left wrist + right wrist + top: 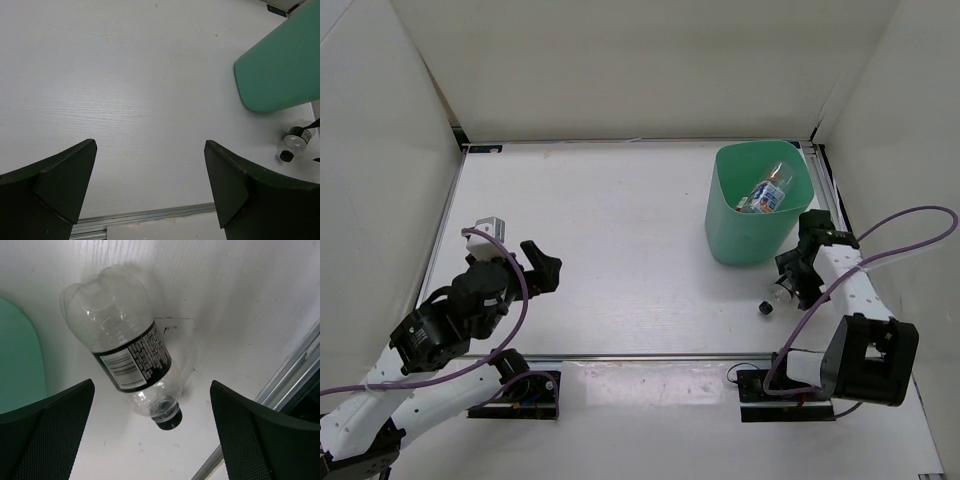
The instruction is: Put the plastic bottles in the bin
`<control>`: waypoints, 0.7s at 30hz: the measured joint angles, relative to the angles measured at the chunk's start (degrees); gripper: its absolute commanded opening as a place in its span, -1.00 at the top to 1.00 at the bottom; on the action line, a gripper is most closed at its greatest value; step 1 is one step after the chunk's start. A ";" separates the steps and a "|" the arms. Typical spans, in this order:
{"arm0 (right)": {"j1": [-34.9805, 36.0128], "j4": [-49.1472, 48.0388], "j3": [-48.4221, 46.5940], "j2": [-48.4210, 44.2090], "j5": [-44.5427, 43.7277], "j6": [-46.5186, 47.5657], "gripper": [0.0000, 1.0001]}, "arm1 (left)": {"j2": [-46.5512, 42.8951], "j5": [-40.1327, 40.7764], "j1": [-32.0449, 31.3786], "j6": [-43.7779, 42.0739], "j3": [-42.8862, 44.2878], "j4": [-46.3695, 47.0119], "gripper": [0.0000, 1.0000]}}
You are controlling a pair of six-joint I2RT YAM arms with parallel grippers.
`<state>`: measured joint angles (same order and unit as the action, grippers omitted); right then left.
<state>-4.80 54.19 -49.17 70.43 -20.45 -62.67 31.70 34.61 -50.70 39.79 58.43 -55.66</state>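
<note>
- Top view: the left pincer (542, 266) hangs released and empty over the bare desk (620, 230). The bin (745, 240) is well off to its right.
- The right pincer (790, 280) is spread just beside the bin's near wall, over the black-capped bottle (778, 293). A blue-white labelled bottle (770, 194) lies inside the bin.
- Left wrist: the left pincer (150, 145) has its fingers wide apart with nothing between them. The bin (285, 65) and the black-capped bottle (295, 142) are far ahead to the right.
- Right wrist: the right pincer (151, 385) is released, and the black-capped bottle (125, 345) lies on its side on the desk between and ahead of the fingers, with its cap towards the camera. The bin (17, 365) is at the left finger.
</note>
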 measured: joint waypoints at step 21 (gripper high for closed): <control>-5.73 -7.72 6.32 5.90 10.84 4.70 -0.23 | 0.72 0.57 0.00 0.35 0.35 -1.40 -1.00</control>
<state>-10.52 46.48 -42.85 76.34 -9.61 -57.98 32.42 35.18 -50.70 40.14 58.78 -57.06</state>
